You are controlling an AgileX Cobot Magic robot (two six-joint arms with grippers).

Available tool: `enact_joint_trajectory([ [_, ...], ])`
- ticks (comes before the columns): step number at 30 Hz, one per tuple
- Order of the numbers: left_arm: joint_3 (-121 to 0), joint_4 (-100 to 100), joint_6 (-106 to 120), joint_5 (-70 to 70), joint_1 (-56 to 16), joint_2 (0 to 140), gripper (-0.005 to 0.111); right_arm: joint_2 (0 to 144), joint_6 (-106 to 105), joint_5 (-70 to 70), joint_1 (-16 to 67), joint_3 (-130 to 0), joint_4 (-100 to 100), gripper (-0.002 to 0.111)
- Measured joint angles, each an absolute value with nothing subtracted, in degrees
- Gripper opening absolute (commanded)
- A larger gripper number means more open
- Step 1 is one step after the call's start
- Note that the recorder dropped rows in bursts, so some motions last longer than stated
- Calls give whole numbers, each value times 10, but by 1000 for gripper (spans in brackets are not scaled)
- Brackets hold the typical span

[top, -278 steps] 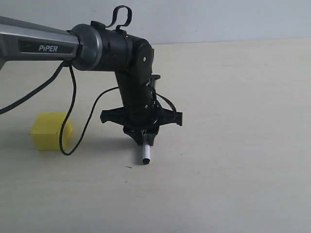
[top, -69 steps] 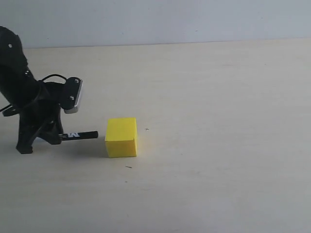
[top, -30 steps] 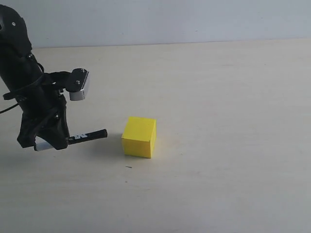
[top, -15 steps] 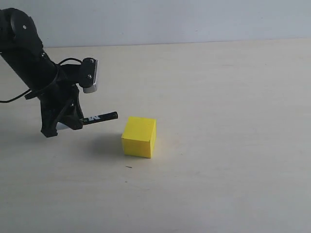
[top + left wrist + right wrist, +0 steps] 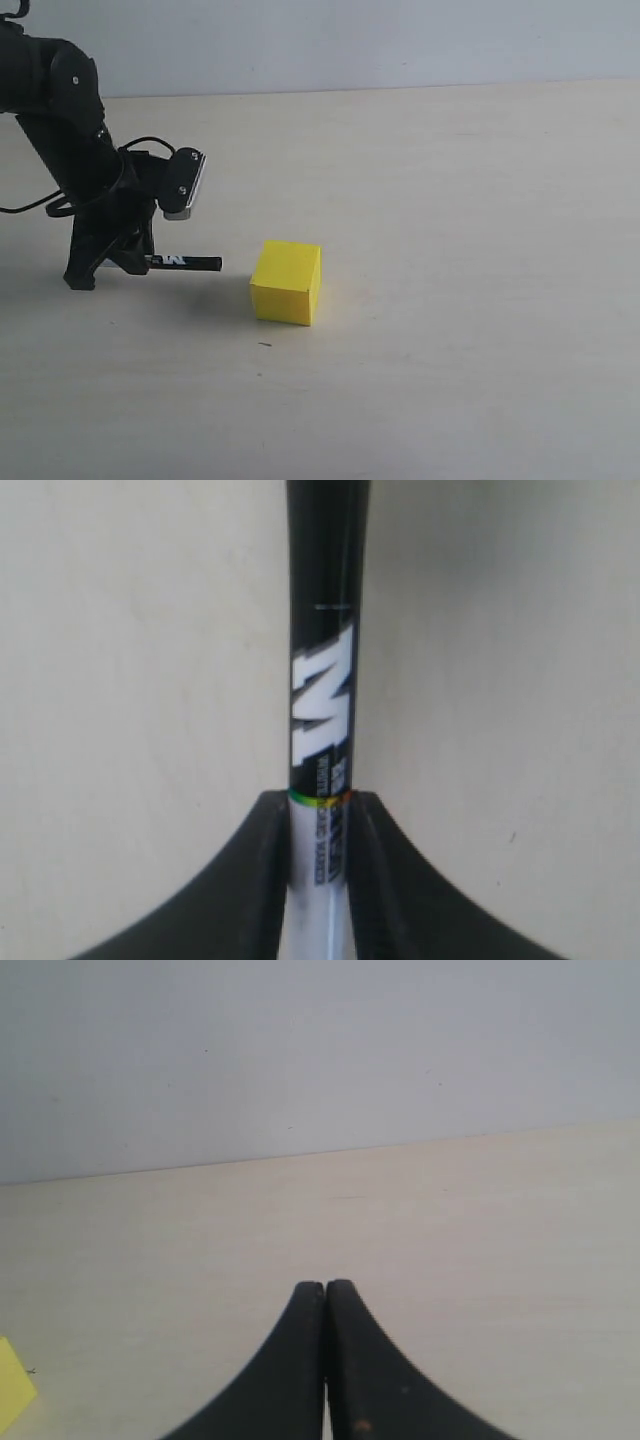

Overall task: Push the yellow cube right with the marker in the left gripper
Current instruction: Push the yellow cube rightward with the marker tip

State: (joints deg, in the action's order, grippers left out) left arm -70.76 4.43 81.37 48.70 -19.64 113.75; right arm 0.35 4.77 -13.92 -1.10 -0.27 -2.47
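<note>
Bending down at frame left, pinching the marker (image 5: 186, 262) level in the left pincer (image 5: 128, 262), pointing its cap at the yellow cube (image 5: 285, 282) lower-left of centre, near but apart; pressing the right pincer (image 5: 325, 1286) together

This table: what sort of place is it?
Probably a robot test bench in a lab: a pale tabletop against a plain grey wall, with a black robot arm holding a black-and-white marker pen near a bright yellow cube.

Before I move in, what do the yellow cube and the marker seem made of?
Solid yellow cube: probably foam or painted wood; matte faces, no glare. Slim black-and-white marker: likely smooth plastic; faint sheen along its printed barrel.
</note>
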Motion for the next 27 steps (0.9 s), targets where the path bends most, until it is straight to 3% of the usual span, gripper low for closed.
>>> enact_joint_trajectory([
  [6, -708, 43, 820, 495, -211, 1137, 0, 4, 48, -139, -11, -3, -25, 0],
  [15, -708, 64, 803, 476, -300, 1137, 0, 4, 48, -139, -11, -3, -25, 0],
  [27, -708, 77, 655, 551, -292, 1150, 0, 4, 48, -139, -11, -3, -25, 0],
])
